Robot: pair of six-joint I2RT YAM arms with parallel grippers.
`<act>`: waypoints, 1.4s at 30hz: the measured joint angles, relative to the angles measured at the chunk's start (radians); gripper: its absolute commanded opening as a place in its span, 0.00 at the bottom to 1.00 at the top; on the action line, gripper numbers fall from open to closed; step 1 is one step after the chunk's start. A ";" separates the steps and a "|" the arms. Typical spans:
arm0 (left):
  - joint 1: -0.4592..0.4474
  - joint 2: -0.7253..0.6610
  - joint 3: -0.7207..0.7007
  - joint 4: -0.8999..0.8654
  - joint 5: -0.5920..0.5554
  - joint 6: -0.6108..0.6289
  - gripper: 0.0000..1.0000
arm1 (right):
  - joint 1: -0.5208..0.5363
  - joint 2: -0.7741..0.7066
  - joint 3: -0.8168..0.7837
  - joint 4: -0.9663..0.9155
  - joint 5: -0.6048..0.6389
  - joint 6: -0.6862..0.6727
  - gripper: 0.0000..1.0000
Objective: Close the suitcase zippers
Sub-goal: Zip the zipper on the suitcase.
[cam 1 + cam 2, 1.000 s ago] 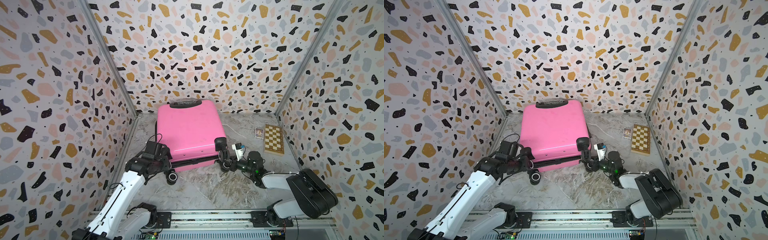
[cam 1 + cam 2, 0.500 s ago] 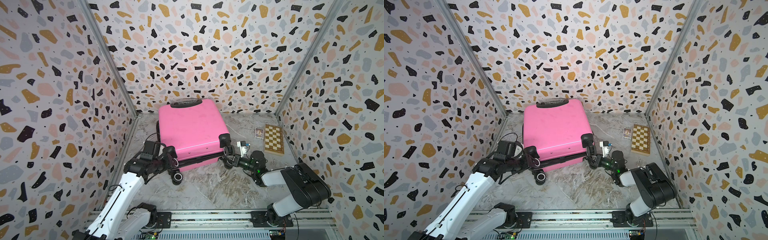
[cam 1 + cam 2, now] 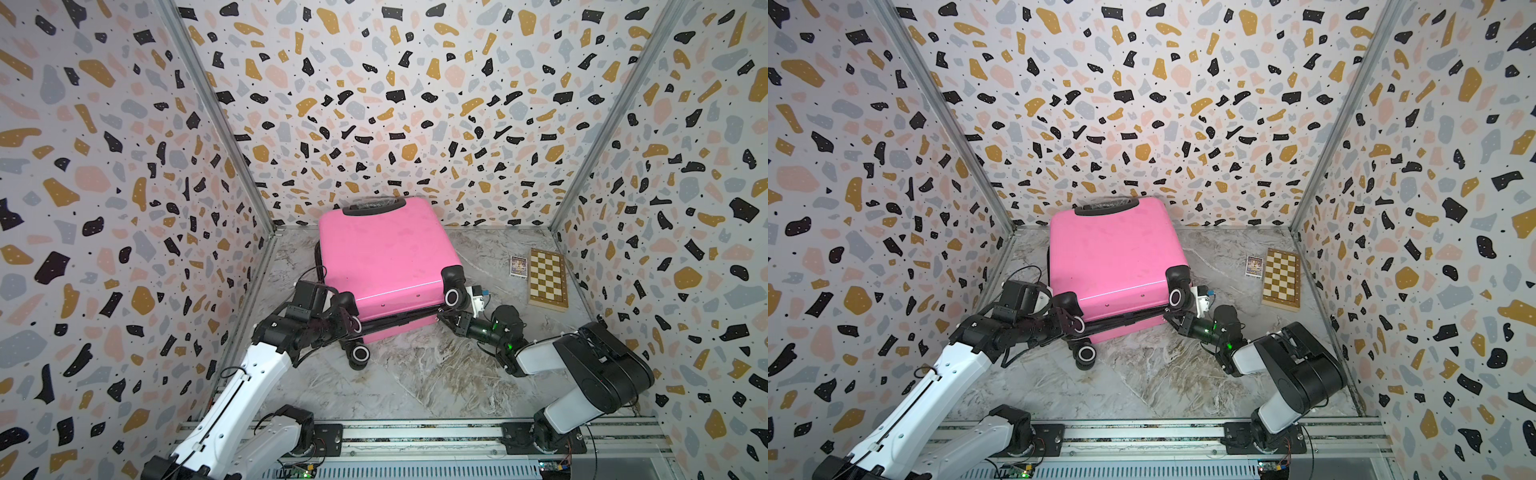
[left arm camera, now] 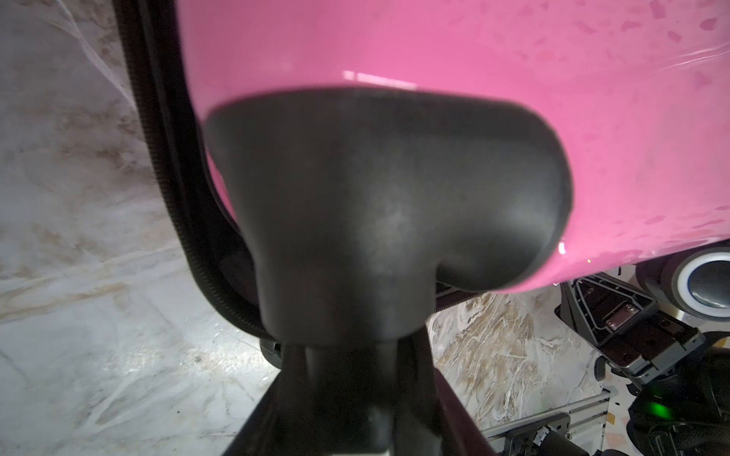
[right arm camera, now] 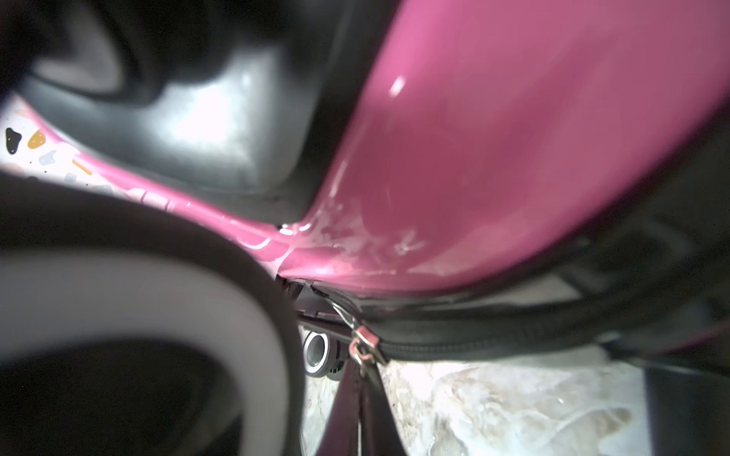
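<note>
Jaws of the left gripper [image 3: 348, 322] hide behind a wheel housing [image 4: 379, 205]. The wheel [image 5: 138, 300] beside the zipper pull [image 5: 363, 347] is a blur; the card [image 3: 518, 266] is too small to read.

Both top views are bright, evenly lit and sharp, with walls [image 3: 415, 104] bowing outward around the pink suitcase [image 3: 386, 257]. Soft shadow lies under its near edge. Both wrist views are blurred up close, with white glare on the suitcase shell; only the zipper pull [image 5: 365, 347] looks fairly sharp

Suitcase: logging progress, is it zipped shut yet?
Not yet: both top views show a dark gap between the shells at the suitcase wheel end; the zipper pull sits by a corner wheel.
</note>
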 measured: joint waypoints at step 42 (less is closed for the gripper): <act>-0.237 0.078 0.029 0.111 -0.062 -0.195 0.20 | 0.312 -0.033 0.285 -0.558 0.225 -0.538 0.00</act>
